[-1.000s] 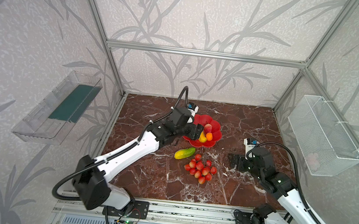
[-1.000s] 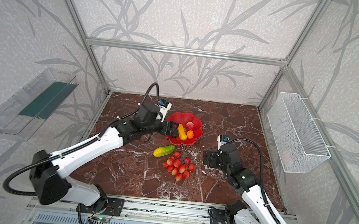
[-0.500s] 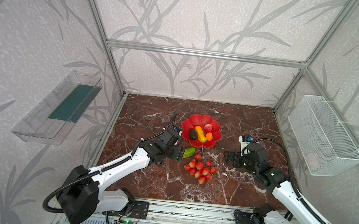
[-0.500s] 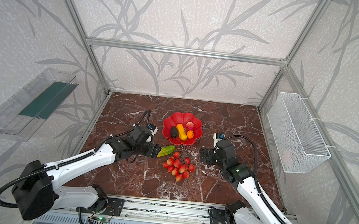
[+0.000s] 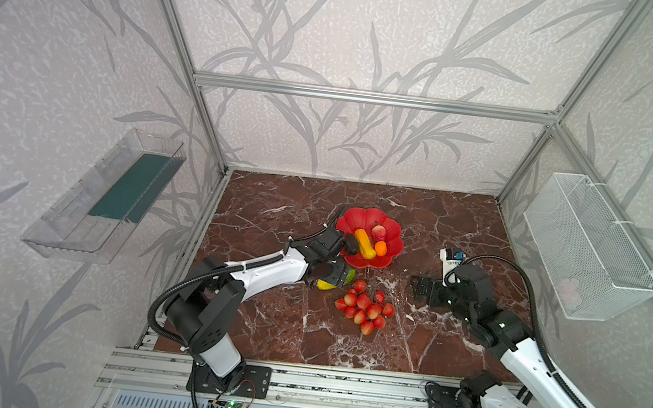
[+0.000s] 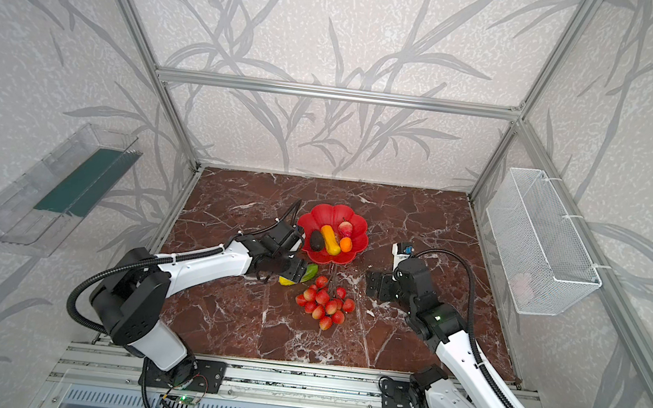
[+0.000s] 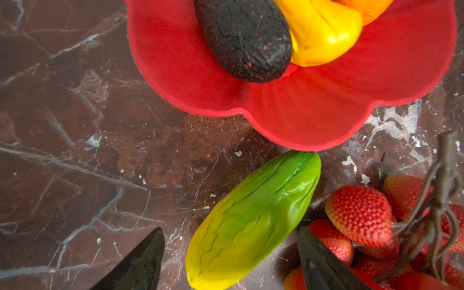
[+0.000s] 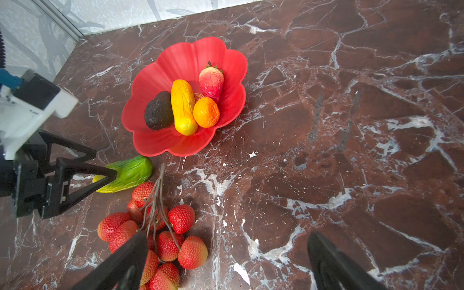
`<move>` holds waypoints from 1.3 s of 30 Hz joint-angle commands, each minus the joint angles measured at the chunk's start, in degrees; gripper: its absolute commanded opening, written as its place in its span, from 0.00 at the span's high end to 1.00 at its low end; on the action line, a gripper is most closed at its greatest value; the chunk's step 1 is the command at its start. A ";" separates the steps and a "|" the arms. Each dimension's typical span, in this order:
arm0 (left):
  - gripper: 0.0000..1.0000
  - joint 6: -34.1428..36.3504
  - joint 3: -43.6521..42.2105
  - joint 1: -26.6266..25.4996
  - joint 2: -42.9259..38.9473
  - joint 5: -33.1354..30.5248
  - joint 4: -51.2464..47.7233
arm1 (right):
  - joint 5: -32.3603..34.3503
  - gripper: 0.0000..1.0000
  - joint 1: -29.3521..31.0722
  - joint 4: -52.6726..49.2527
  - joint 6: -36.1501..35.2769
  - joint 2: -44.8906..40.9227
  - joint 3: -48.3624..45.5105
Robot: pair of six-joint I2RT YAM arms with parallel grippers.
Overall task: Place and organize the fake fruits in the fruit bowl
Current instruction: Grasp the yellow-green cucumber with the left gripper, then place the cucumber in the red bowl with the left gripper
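Left pincer: my left pincer [image 7: 229, 233] is apart, astride the mango [image 7: 251, 221].
Right pincer: my right pincer [image 8: 228, 236] is spread wide and holds nothing.
Room: the mango's green end lies just beside the fruit bowl [image 8: 150, 148] rim, with the berries [image 8: 182, 218] near the same rim.
Surface: marble table [image 8: 351, 125], an open stretch beside the bowl.
In bowl: avocado [image 8: 158, 110], yellow oblong [image 8: 183, 110], orange [image 8: 206, 112], peach [image 8: 211, 81].
Hidden: the bowl's centre is mostly covered.

Red scalloped fruit bowl [image 8: 180, 57] holds 4 fruits: dark avocado [image 8: 158, 110], yellow-orange oblong [image 8: 183, 110], small orange [image 8: 206, 112], pink-red peach [image 8: 211, 81]. Green-yellow mango [image 8: 130, 173] lies just outside its rim, red berry cluster [image 8: 181, 218] beside it.
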 commanded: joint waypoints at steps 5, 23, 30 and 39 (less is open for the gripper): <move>0.18 1.78 1.48 0.00 3.75 2.19 -1.16 | 1.27 0.01 -0.21 -1.01 -0.78 -1.18 -0.96; 0.69 -4.86 -9.23 -0.87 -8.98 7.29 -2.37 | 0.87 0.01 -0.18 0.68 0.19 -1.85 -2.17; 0.69 -5.90 -10.96 -0.66 -25.07 5.44 -1.92 | -0.36 0.01 -0.18 2.89 1.17 0.04 -2.63; 0.69 2.89 6.40 2.02 -15.72 6.99 -3.21 | -1.34 0.01 -0.18 2.61 1.60 0.55 -1.94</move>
